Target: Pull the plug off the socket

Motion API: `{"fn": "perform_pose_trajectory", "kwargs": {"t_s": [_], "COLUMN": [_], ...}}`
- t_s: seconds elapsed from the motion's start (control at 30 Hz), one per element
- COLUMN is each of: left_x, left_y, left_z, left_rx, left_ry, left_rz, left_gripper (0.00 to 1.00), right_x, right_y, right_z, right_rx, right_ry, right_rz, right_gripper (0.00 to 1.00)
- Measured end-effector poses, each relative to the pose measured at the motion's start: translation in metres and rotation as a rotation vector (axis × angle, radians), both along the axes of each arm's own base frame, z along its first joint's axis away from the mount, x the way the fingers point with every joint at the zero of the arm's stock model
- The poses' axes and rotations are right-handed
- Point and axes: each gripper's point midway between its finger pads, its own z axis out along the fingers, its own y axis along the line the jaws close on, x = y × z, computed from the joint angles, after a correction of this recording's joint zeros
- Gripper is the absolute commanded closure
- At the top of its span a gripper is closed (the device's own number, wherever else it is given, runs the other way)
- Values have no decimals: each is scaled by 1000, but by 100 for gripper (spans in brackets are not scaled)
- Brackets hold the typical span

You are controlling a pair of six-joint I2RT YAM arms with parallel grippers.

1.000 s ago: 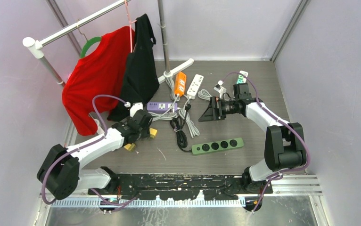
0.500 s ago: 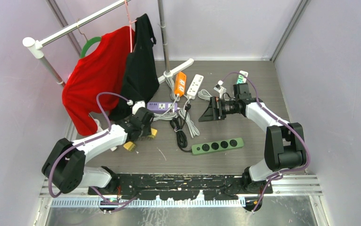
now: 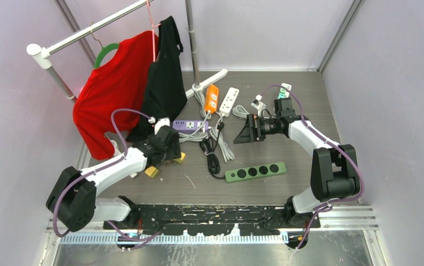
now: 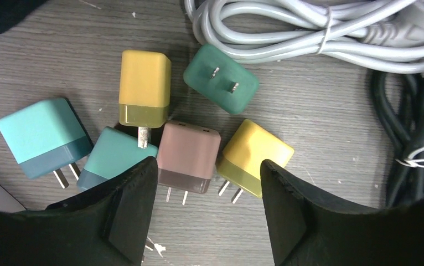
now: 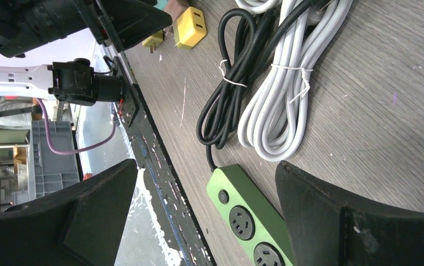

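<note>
Green power strip: was cut off by right wrist view's edge. Grey cable: coil likewise, left wrist view.

Pointing down, left fingers parted and empty; right fingers spread wide

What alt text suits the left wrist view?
The open left tool hovers over a brown plug, amid two teal plugs, two yellow plugs and a green plug on a grey table. Coiled grey cable lies above, black cable at right.
</note>
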Motion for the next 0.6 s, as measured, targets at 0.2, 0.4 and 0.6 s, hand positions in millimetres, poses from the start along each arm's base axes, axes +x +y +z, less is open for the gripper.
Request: {"fn": "perform_pose_trajectory", "kwargs": {"t_s": [0.2,0.4,0.6], "left_x": [-2,-10,-23], "left_y": [-11,-26,-43], "left_z": [23,40,48], "left_rx": [-87,-196,-318], "left_ry": [-44,-65,-88], "left_rz": [-33,-96,-183], "left_gripper": [27,25,22], "right_x": [-2,-4,-5], "right_y": [-1,-2,-3], "right_z": [-2,-4,-4], "right_rx": [-10,-19,-27], "right_ry": [-1,-11,-28], "right_rz": [7,17,27], "right_gripper": [0,0,0]}}
